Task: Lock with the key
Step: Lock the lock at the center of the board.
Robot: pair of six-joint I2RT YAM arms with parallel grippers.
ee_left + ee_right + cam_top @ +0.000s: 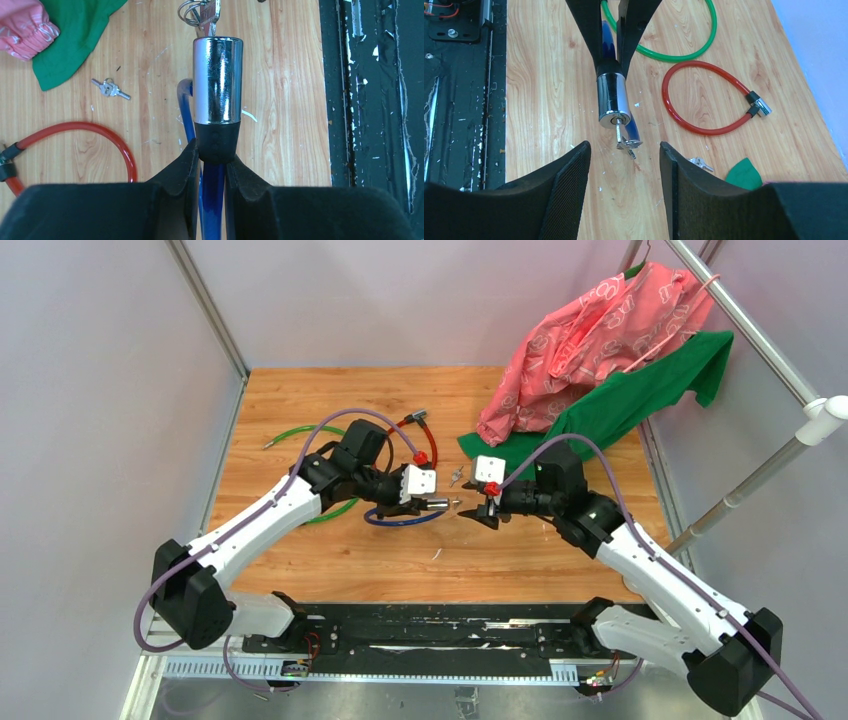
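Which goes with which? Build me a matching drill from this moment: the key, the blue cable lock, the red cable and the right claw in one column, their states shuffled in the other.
Column one
1. key
2. blue cable lock
3. red cable
4. right claw

Column two
A. clamped in the left claw
B. open, holding nothing
C. lying loose in a closed loop
D. pushed into the lock's silver end

Pairs: 1-D, 2-A, 3-C, 4-B

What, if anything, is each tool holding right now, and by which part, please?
The left tool grips the blue cable lock by its black collar; the right tool holds nothing.
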